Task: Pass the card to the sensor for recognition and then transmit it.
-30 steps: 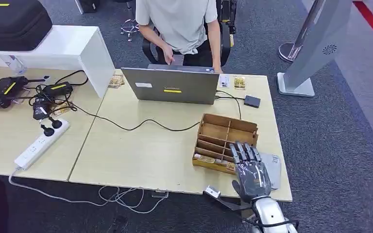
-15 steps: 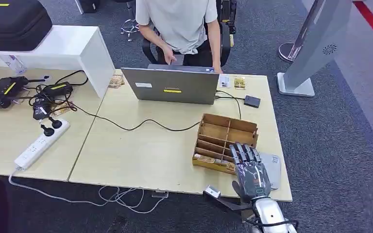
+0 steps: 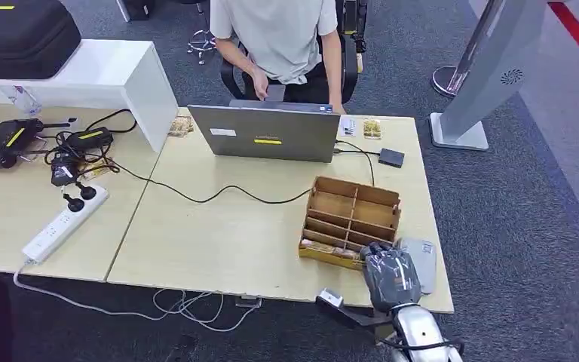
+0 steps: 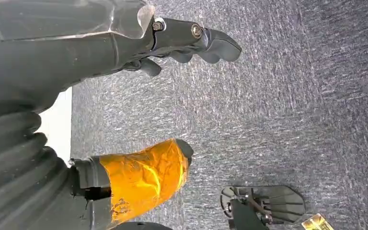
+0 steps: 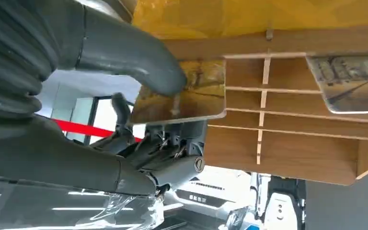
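A wooden divided box (image 3: 352,213) stands near the table's right front edge with cards in its front slots. My right hand (image 3: 390,275) is at the box's near right corner, fingers curled down over the front row. In the right wrist view the thick thumb (image 5: 134,52) presses on a brownish card (image 5: 199,103), with darker fingers under it, so my right hand (image 5: 139,120) pinches the card at the box (image 5: 292,143). Another card (image 5: 350,84) lies in a neighbouring slot. My left hand (image 4: 100,52) hangs over the carpet, fingers apart, holding nothing.
A grey flat device (image 3: 422,260) lies just right of the box at the table edge. A small black box (image 3: 391,157) sits by the laptop (image 3: 265,133), where a person (image 3: 279,38) sits. Cables and a power strip (image 3: 64,222) lie at the left.
My right hand's fingers, stretched out over the box's front row before, have curled down and closed at the front slots. The rest has not moved.
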Controlling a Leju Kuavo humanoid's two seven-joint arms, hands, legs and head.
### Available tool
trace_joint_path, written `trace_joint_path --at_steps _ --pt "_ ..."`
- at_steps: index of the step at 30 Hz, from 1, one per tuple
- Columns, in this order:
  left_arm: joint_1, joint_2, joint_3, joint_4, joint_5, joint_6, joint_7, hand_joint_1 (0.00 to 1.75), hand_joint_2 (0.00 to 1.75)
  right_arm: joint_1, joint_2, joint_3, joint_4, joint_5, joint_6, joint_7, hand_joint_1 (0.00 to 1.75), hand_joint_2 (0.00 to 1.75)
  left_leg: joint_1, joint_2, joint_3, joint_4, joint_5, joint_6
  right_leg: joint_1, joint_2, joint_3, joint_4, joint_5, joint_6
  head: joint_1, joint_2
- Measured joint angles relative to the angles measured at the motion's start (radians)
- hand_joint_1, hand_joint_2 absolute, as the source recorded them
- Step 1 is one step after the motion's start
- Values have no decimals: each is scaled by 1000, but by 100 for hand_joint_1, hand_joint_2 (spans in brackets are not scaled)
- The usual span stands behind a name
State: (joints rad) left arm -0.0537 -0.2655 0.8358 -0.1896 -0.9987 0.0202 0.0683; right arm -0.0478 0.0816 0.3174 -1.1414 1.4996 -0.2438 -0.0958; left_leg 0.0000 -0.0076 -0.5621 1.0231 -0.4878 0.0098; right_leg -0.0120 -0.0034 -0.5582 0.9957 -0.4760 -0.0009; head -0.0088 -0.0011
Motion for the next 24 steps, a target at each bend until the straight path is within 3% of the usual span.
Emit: trace_joint_path --at_steps 14,24 --pt "-1 -2 13 0 1 -15 -51 0 175 -5 2 -5 5 -35 1 -29 175 175 0 0 0 0 0 0 0 0 0 0 0 0 0 0" --pt "-1 0 14 0 -19 -13 -48 0 175 -82 3 -8 -17 -179 74 -111 175 175 0 0 0 0 1 0 0 0 0 0 0 0 0 0"
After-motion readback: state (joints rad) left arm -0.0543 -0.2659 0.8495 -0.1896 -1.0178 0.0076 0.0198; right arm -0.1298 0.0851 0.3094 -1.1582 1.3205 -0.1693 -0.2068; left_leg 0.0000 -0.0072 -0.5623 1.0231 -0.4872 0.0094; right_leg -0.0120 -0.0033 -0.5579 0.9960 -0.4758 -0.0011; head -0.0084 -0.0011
